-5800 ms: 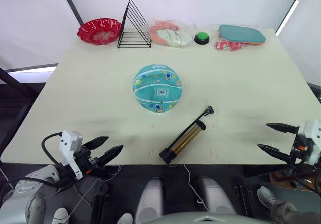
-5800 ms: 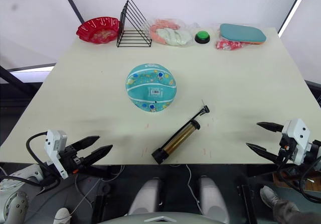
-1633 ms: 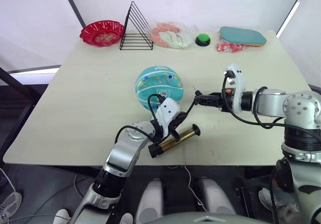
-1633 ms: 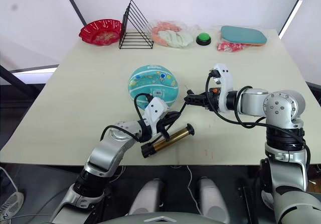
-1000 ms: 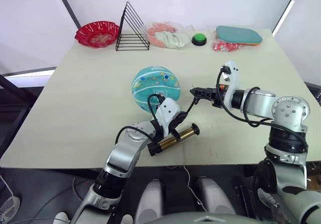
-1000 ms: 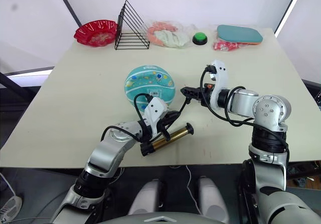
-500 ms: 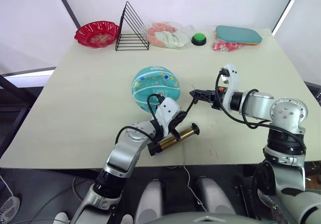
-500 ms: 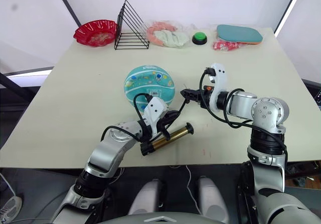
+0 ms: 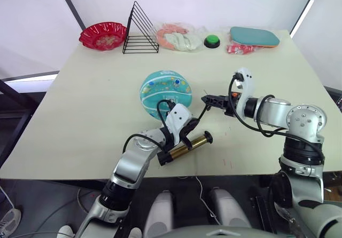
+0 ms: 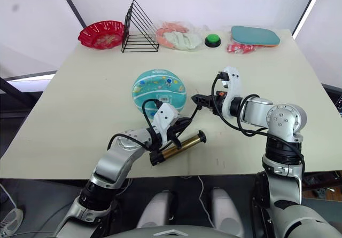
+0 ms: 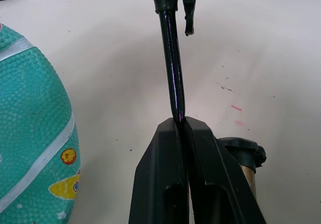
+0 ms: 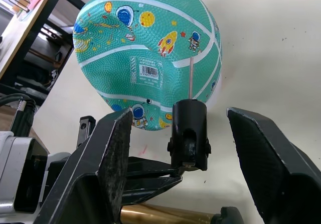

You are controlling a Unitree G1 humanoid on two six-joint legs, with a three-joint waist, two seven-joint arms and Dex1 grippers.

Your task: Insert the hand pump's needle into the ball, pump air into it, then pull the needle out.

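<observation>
Over the last half second almost nothing has moved, so we are paused in alignment, not inserting. Our left tool (image 11: 184,128) stays clamped on the thin black hose (image 11: 172,68) beside the amber-barrelled hand pump (image 9: 184,148) lying on the cream worktop (image 9: 96,104). Our right tool (image 12: 175,128) stands wide apart around the black needle holder (image 12: 189,133). The thin metal needle (image 12: 191,81) points toward the teal rubber ball (image 9: 165,93) mid-worktop, not yet in.
</observation>
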